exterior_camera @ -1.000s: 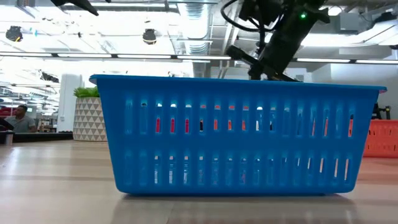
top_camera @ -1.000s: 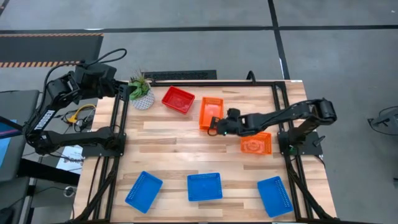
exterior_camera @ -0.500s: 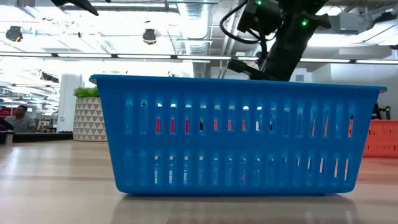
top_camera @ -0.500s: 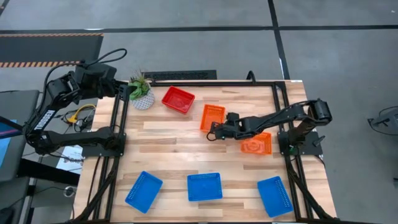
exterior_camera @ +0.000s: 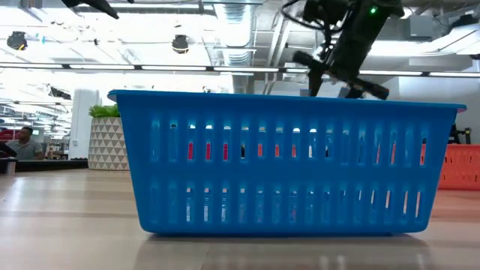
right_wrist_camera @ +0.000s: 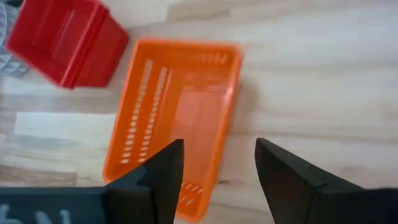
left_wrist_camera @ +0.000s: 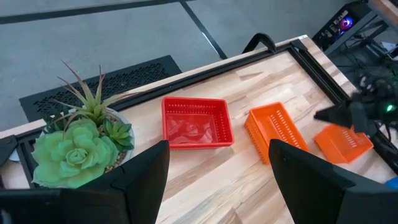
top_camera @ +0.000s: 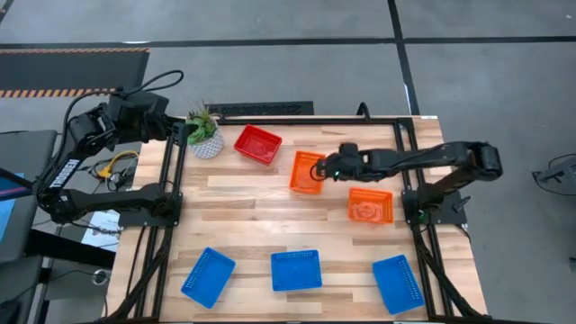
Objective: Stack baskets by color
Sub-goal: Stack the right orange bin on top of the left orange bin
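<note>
An orange basket [top_camera: 307,171] lies flat on the table at mid-far, also shown in the right wrist view [right_wrist_camera: 174,118]. My right gripper [top_camera: 328,169] hovers open just right of and above it [right_wrist_camera: 217,165], touching nothing. A second orange basket [top_camera: 371,205] rests nearer the right edge. A red basket [top_camera: 258,144] sits at the far side. Three blue baskets [top_camera: 208,276], [top_camera: 296,270], [top_camera: 398,283] line the near edge. My left gripper [left_wrist_camera: 217,180] waits open, high over the far left corner.
A green plant in a white pot [top_camera: 204,133] stands at the far left corner beside the red basket. Black frame rails [top_camera: 400,144] run along the table's sides. Bare wood [top_camera: 252,216] lies between the far baskets and the blue row.
My right gripper has opened and let go of the orange basket, then risen and drawn back toward the table's right and far edges, rolling a little. The basket has settled flat on the table.
</note>
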